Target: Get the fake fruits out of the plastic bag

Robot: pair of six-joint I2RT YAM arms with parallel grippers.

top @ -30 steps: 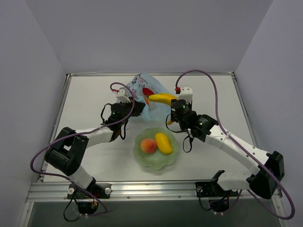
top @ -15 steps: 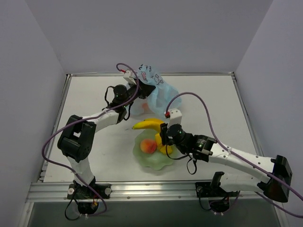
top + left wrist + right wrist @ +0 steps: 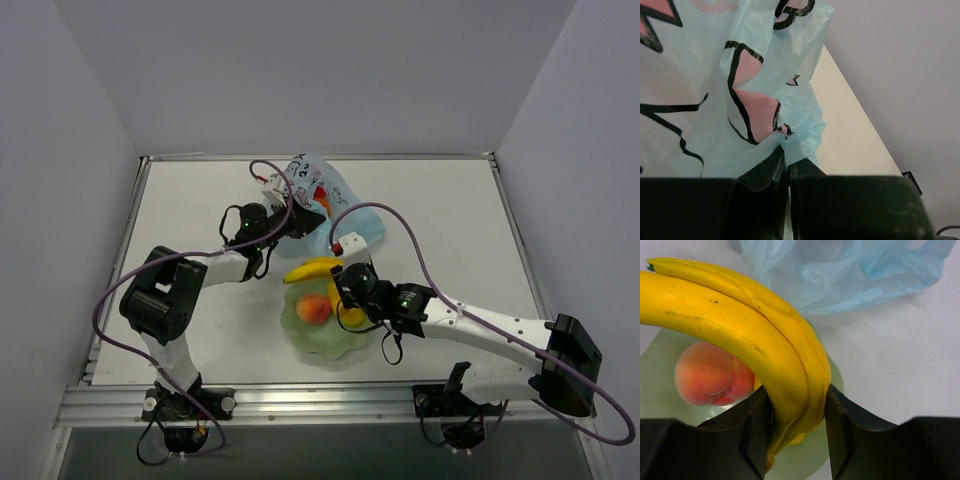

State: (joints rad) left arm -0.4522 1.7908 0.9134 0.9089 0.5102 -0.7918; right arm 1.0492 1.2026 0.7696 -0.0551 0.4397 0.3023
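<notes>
The light-blue plastic bag (image 3: 335, 205) with pink-and-black print lies at the back middle of the table, a red fruit (image 3: 318, 193) showing through it. My left gripper (image 3: 283, 222) is shut on a fold of the bag (image 3: 765, 115). My right gripper (image 3: 338, 281) is shut on the yellow banana (image 3: 312, 268), holding it over the far rim of the pale green bowl (image 3: 305, 340). In the right wrist view the banana (image 3: 740, 335) sits between my fingers (image 3: 757, 430), above the peach (image 3: 710, 375). The peach (image 3: 314, 309) lies in the bowl, with the mango (image 3: 350, 317) partly under my gripper.
The white table (image 3: 180, 220) has raised edges and grey walls on three sides. The right arm's purple cable (image 3: 400, 222) arcs over the bag. The bowl stands near the front middle of the table.
My right gripper carried the banana from beside the bag down to the bowl. My left gripper lifted the bag's fold, then lowered it a little.
</notes>
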